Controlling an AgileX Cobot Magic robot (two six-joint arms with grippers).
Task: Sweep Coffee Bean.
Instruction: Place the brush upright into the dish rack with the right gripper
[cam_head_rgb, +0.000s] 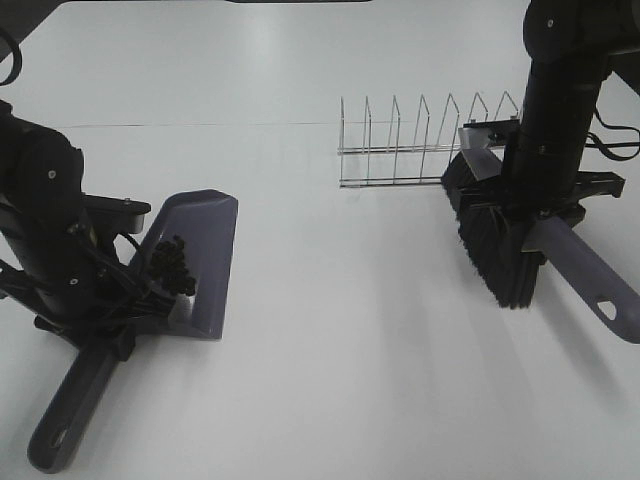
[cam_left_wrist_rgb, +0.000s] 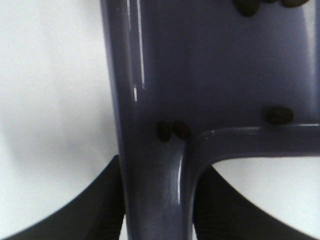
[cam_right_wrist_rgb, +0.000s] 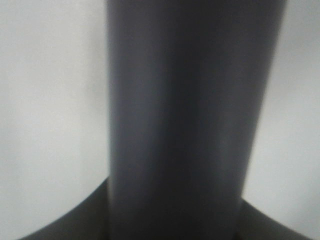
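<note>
The purple dustpan (cam_head_rgb: 205, 250) lies at the left of the table. A cluster of coffee beans (cam_head_rgb: 172, 265) sits inside it near its back wall. The left wrist view shows a few beans (cam_left_wrist_rgb: 172, 130) against that wall. My left gripper (cam_head_rgb: 108, 338) is shut on the dustpan's handle (cam_left_wrist_rgb: 155, 190), with a finger (cam_left_wrist_rgb: 97, 205) on each side. My right gripper (cam_head_rgb: 540, 222) is shut on the brush handle (cam_right_wrist_rgb: 180, 120) at the right. The brush's black bristles (cam_head_rgb: 490, 245) point down toward the table. I see no beans on the table.
A wire dish rack (cam_head_rgb: 420, 140) stands at the back, just left of the brush. The brush handle's end (cam_head_rgb: 605, 300) sticks out to the lower right. The dustpan handle's end (cam_head_rgb: 60, 430) reaches the front left edge.
</note>
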